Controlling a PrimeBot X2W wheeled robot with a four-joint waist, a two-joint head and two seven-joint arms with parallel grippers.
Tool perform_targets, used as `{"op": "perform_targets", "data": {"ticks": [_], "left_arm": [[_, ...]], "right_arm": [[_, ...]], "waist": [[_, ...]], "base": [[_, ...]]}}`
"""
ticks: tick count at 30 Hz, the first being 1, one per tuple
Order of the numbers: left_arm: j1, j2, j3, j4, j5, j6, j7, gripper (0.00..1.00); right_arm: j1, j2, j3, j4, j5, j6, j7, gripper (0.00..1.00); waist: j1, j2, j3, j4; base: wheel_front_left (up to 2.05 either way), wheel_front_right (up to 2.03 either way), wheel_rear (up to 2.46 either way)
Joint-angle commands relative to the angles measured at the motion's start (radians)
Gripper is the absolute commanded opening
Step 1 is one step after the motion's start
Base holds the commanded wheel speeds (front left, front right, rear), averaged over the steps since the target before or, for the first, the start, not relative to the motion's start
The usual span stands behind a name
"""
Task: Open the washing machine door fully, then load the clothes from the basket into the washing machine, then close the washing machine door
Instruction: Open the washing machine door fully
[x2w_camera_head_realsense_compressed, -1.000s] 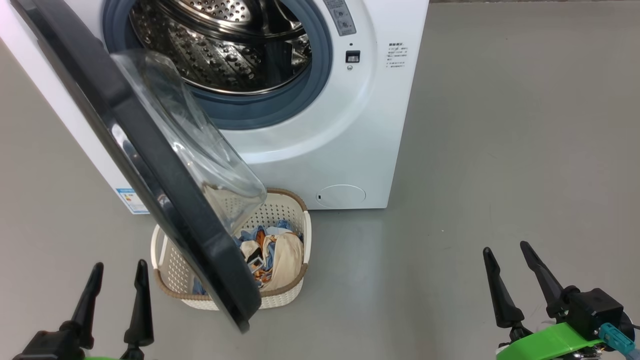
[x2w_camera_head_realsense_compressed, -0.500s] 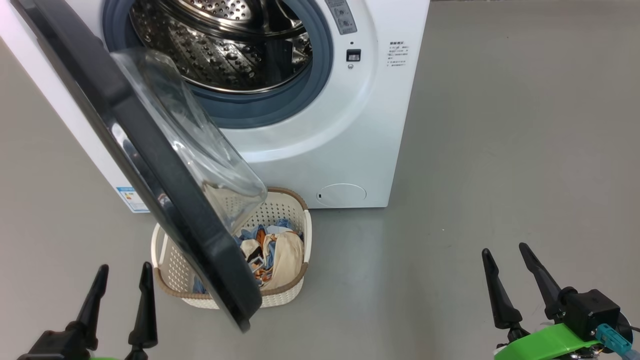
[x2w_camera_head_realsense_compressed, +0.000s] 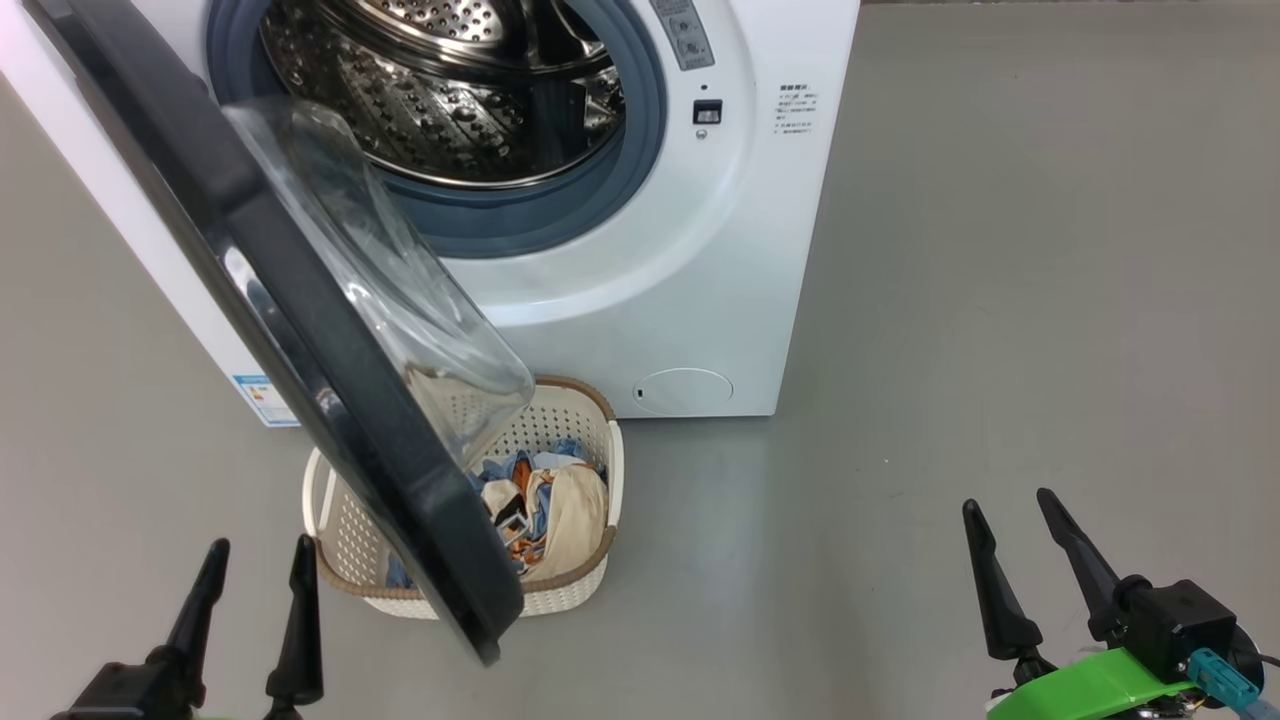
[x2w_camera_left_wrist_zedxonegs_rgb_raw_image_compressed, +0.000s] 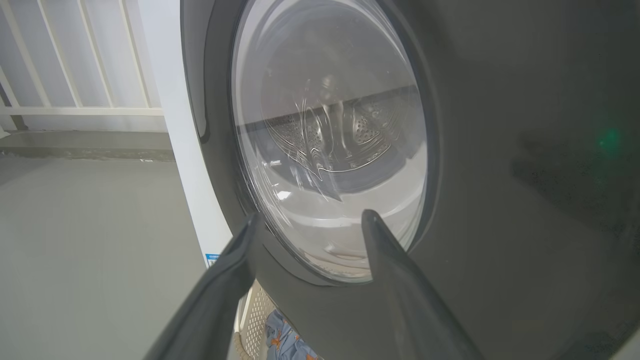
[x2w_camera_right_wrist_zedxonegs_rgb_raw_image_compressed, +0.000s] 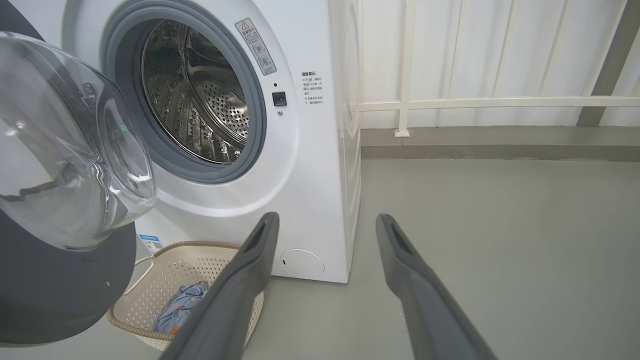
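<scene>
Door (x2w_camera_head_realsense_compressed: 290, 310) only part-open, swung out over the basket (x2w_camera_head_realsense_compressed: 350, 570), which sits on the floor just in front of the washing machine (x2w_camera_head_realsense_compressed: 640, 300). Clothes (x2w_camera_head_realsense_compressed: 550, 505) inside, half-hidden, so door prob needs pushing wider first. Left claw (x2w_camera_head_realsense_compressed: 262, 543) near door's outer face, spread, empty. Right claw (x2w_camera_head_realsense_compressed: 1007, 500) well apart, spread too.
</scene>
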Motion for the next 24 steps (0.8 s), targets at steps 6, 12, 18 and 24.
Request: {"op": "perform_targets", "data": {"ticks": [6,12,18,24], "left_arm": [[-0.009,0.025,0.028,-0.009,0.011,-0.002,-0.006,1.00],[-0.006,0.025,0.028,-0.001,0.019,-0.002,-0.006,1.00],[-0.001,0.024,0.028,0.000,0.022,-0.002,-0.006,1.00],[0.002,0.024,0.027,-0.003,0.023,-0.002,-0.006,1.00]], "right_arm": [[-0.021,-0.004,0.022,-0.010,-0.013,0.003,-0.012,1.00],[-0.019,-0.004,0.020,0.005,-0.019,0.003,-0.012,1.00],[-0.017,-0.004,0.017,0.013,-0.028,0.003,-0.012,1.00],[-0.017,-0.004,0.014,0.018,-0.039,0.003,-0.012,1.00]], "waist": [[0.0000,0.0000,-0.006,0.000],[0.0000,0.0000,-0.014,0.001],[0.0000,0.0000,-0.019,0.003],[0.0000,0.0000,-0.020,0.005]], "base": [[0.00,0.00,0.00],[0.00,0.00,0.00],[0.00,0.00,0.00],[0.00,0.00,0.00]]}}
